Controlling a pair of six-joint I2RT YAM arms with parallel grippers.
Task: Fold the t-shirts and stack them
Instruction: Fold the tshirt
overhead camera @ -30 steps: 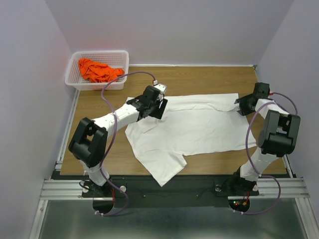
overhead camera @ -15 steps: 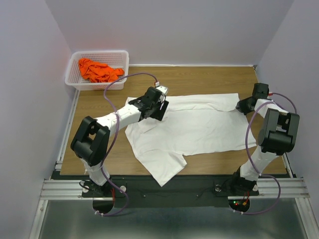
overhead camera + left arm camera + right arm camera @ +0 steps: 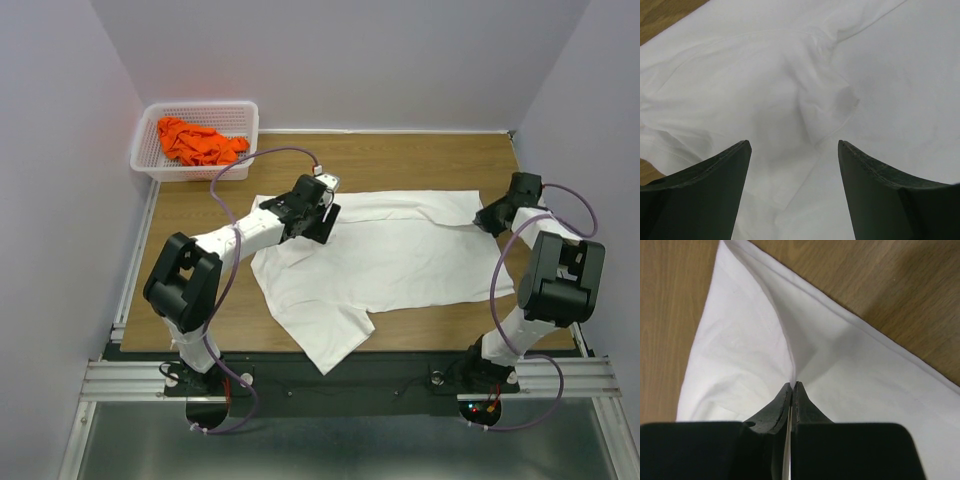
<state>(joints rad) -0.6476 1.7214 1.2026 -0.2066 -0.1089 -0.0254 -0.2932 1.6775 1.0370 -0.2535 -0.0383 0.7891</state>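
A white t-shirt (image 3: 390, 255) lies spread across the middle of the wooden table, one sleeve hanging toward the near edge. My right gripper (image 3: 487, 218) is at the shirt's far right corner, shut on a pinched ridge of the white t-shirt (image 3: 790, 355); the cloth rises into a fold between the jaws at my right gripper (image 3: 794, 385). My left gripper (image 3: 322, 212) hovers over the shirt's upper left part, near the collar and shoulder. In the left wrist view my left gripper (image 3: 794, 145) is open, with only wrinkled white t-shirt (image 3: 805, 90) below it. An orange t-shirt (image 3: 197, 141) lies crumpled in the basket.
A white mesh basket (image 3: 150, 140) stands at the table's far left corner. Lilac walls close in on the left, back and right. The arm bases sit on a metal rail (image 3: 340, 380) along the near edge.
My right gripper has closed on the shirt's far right corner and drawn slightly to the right, raising a fold. The left arm has barely moved over the shirt, jaws unchanged.
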